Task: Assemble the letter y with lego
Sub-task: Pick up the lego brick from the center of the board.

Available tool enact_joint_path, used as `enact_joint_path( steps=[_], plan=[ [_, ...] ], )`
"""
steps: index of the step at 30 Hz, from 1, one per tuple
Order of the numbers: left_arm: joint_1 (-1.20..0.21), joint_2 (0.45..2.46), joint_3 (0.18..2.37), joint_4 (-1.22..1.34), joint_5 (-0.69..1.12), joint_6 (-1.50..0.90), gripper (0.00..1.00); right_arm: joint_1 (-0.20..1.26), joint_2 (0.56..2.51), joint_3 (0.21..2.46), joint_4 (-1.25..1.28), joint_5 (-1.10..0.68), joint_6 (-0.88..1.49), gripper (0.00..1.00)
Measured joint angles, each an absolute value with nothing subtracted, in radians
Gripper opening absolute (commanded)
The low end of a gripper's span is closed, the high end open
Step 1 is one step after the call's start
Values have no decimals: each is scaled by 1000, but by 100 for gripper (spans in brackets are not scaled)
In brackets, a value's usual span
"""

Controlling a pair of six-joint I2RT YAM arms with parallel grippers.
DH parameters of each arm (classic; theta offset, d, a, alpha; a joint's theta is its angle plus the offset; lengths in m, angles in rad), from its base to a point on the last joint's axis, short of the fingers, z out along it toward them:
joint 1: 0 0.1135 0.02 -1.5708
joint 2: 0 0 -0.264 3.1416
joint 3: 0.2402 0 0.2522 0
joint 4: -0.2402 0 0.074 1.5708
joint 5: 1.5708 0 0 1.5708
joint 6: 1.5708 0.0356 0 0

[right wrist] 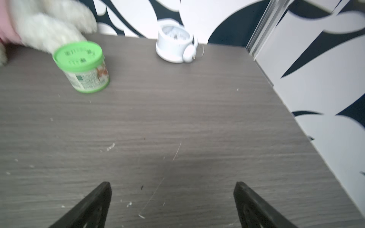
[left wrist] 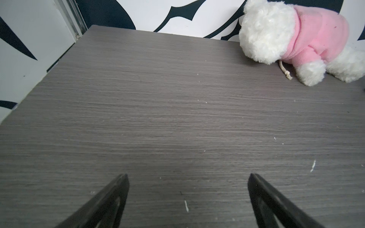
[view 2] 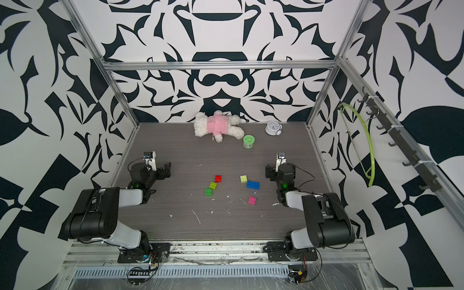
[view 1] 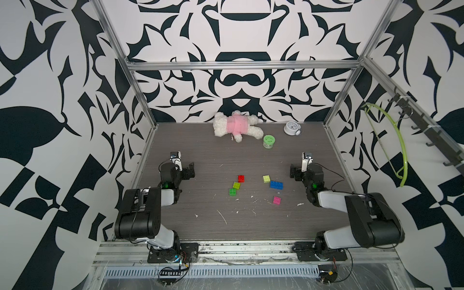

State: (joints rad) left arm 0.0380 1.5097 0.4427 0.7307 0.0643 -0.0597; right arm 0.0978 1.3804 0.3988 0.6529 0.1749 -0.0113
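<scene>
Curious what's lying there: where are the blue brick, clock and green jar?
blue brick (view 1: 276, 184): a top view, studded top.
clock (right wrist: 169, 48): right wrist view, white case.
green jar (right wrist: 79, 56): right wrist view, lid.

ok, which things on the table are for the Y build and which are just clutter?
For the job: red brick, yellow-green brick, green brick, other yellow-green brick, blue brick, pink brick.

Lying about: plush toy, green jar, white alarm clock, green hanger on the side rail.
</scene>
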Motion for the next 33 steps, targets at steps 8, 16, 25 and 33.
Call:
enact_joint_path(
  steps=[8, 16, 25, 33],
  plan=[
    [39, 1499, 764, 354, 110, -44, 99, 98, 1253, 636, 245, 87, -7, 99],
    [39, 1519, 1081, -62, 210, -12, 99, 105, 1297, 845, -136, 4, 50, 98],
    [38, 1534, 1225, -395, 365, -24, 99, 255, 1314, 879, -308, -27, 132, 84],
    [36, 1502, 1043, -406, 426, -109, 99, 492, 1452, 1019, -413, -11, 208, 73]
  ],
)
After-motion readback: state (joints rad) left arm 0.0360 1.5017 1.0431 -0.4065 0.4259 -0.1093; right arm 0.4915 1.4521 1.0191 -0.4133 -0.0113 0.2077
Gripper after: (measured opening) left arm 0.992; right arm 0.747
